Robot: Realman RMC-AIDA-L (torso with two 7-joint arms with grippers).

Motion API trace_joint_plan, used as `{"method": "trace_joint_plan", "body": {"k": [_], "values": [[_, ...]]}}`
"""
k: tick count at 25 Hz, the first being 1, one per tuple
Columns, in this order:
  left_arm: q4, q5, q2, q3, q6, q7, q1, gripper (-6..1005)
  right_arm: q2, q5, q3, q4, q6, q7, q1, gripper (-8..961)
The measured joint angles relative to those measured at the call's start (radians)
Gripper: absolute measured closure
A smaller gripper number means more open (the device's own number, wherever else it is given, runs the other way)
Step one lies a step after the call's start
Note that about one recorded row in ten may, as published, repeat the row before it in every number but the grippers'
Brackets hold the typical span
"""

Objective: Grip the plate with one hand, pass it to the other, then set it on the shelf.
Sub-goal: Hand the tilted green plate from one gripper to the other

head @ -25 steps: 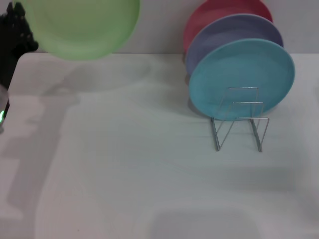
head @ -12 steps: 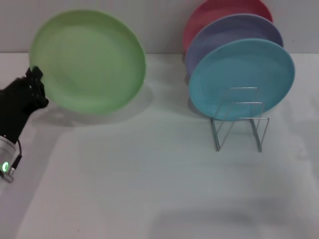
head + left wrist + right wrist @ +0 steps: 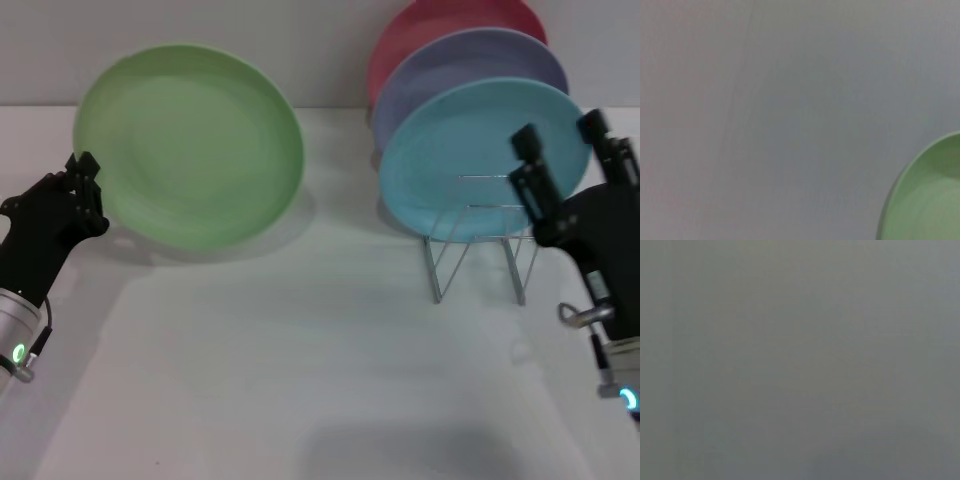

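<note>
The light green plate (image 3: 190,145) is held up on edge above the table at the left, its face toward me. My left gripper (image 3: 82,178), black with a silver wrist, is shut on the plate's left rim. The plate's rim also shows in the left wrist view (image 3: 927,200). My right gripper (image 3: 562,142) is raised at the right with its two fingers spread open and empty, in front of the turquoise plate (image 3: 470,150). The wire shelf (image 3: 480,250) stands at the right, just left of the right gripper. The right wrist view shows only plain grey.
The turquoise plate, a lavender plate (image 3: 460,65) and a red plate (image 3: 440,20) stand upright in the rear loops of the shelf. The shelf's front loops (image 3: 490,215) hold nothing. The white table (image 3: 300,350) stretches between the arms.
The green plate came down and slightly right with my left gripper. My right gripper came into view at the right, fingers open.
</note>
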Motion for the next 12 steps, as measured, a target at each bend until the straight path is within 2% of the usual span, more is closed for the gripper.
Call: {"method": "trace_joint_plan", "body": {"k": [8,9,12], "values": [[-0.005,-0.018,-0.001,0.034,0.004,0.002,-0.002,949,0.001,0.000,-0.027,0.095,0.191,-0.041,0.021,226],[-0.005,-0.030,-0.002,0.045,0.005,0.002,-0.003,948,0.001,0.002,-0.028,0.118,0.241,-0.052,0.033,226],[-0.006,-0.100,-0.002,0.094,0.005,0.003,-0.005,948,0.001,0.003,-0.028,0.133,0.277,-0.055,0.045,226]]}}
